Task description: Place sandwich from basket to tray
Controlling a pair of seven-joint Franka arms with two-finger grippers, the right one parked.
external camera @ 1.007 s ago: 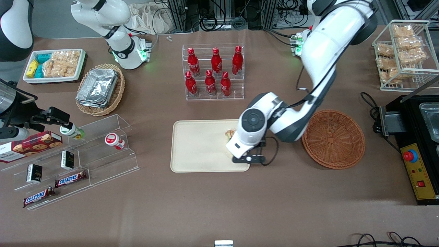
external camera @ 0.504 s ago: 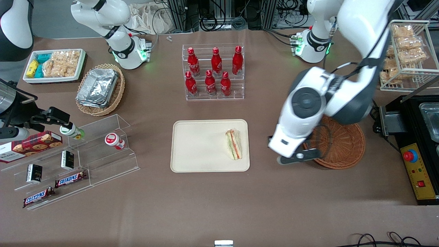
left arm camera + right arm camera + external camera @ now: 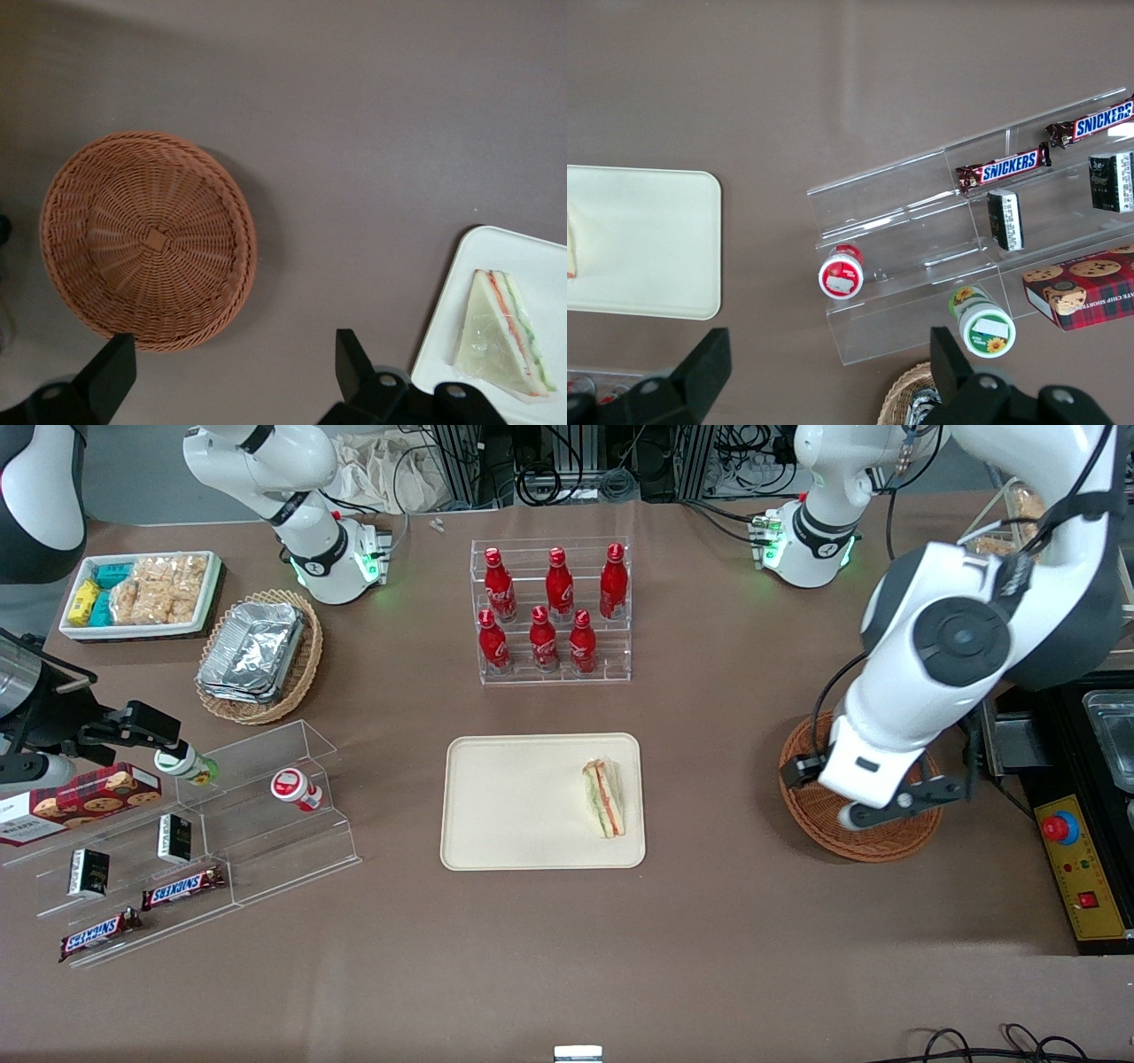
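Cream tray (image 3: 514, 806) holds sandwich (image 3: 603, 798), long axis 12–6 | claw (image 3: 895, 808) wide, empty, above basket (image 3: 819, 815) | sandwich lies at claw's 9 o'clock, well apart

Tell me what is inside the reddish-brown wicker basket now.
Nothing shows inside the basket; the wrist view shows its woven bottom bare. From the front, the arm and the open tool above it cover part of it. The sandwich lies on the tray.
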